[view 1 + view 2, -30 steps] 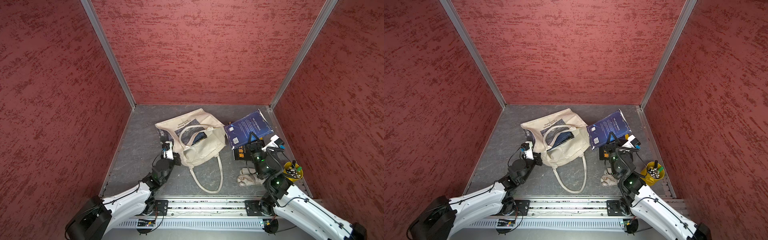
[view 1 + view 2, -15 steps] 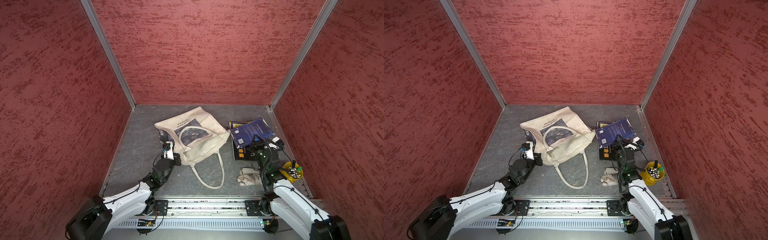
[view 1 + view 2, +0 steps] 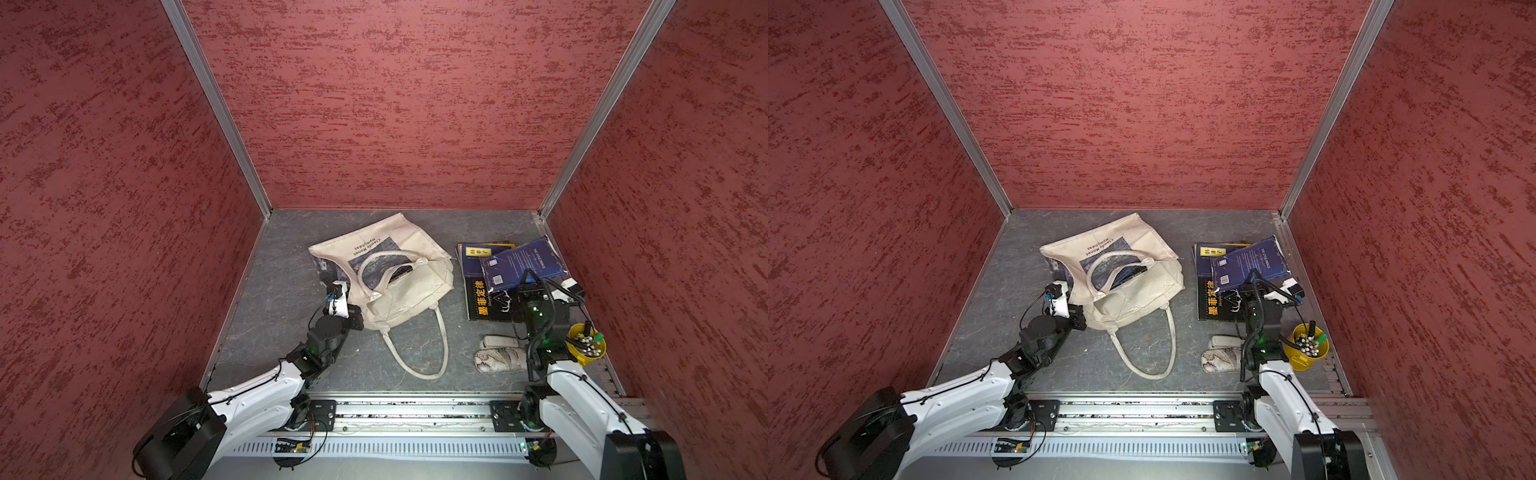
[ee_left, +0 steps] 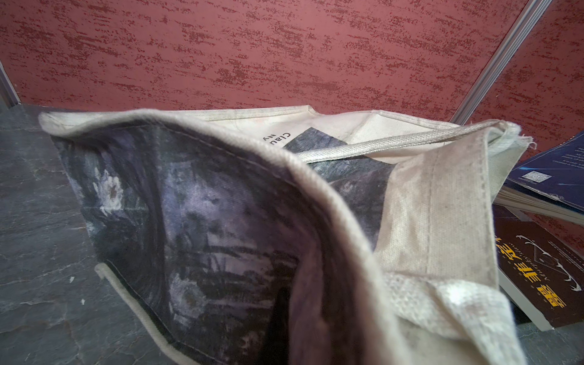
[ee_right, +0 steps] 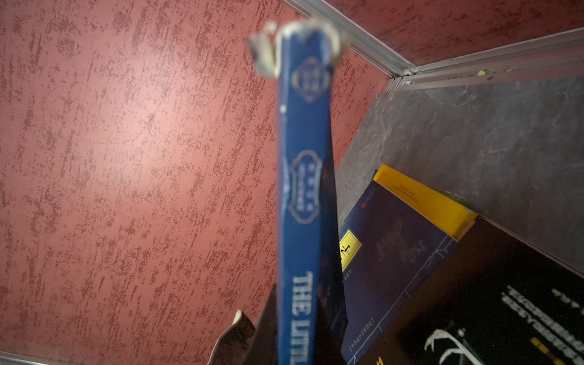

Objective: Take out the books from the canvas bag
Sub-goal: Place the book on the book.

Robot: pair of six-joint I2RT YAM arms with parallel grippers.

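Canvas bag has sagged flatter mid-floor, left gripper clamped tight on its rim | blue book has swung from beside the bag to over the stack, right gripper pinched on its spine, not yet released | one dark book left in the mouth, cover mostly hidden, my fingertips unseen.

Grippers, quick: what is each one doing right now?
Left gripper: closed on the rim of the cream canvas tote bag.
Right gripper: closed on the dark blue paperback book.
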